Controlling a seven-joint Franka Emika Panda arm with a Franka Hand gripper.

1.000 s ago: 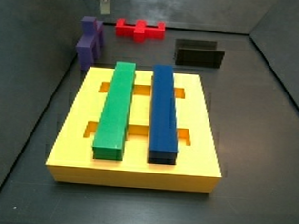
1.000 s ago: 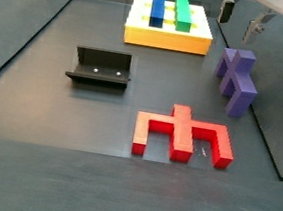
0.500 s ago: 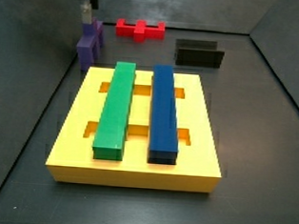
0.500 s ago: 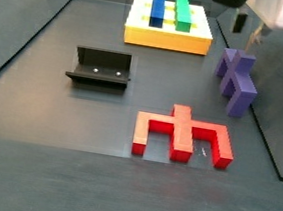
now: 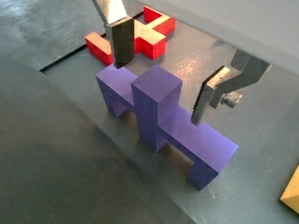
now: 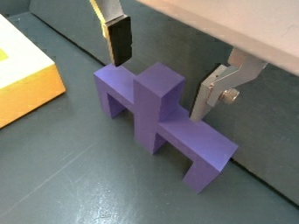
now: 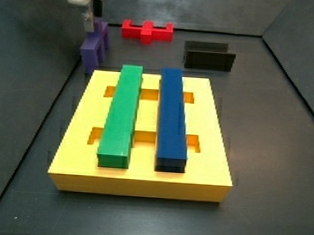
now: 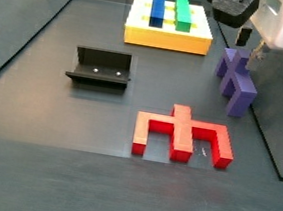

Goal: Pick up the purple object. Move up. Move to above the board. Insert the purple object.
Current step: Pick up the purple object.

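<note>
Claw: your gripper hangs released, fingers apart.
Purple block: its raised stub sits between your fingers, untouched.
Red block: beyond claw.
Board: near claw.

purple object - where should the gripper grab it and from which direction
Probably the raised central stub of the purple object, taken from straight above. The block stands upright on the floor with the stub sticking up, the tallest part, with flat opposite faces the plates can close on. The gripper is open above it, one finger on either side of the stub, and nothing crowds it; the red block lies apart.
</note>
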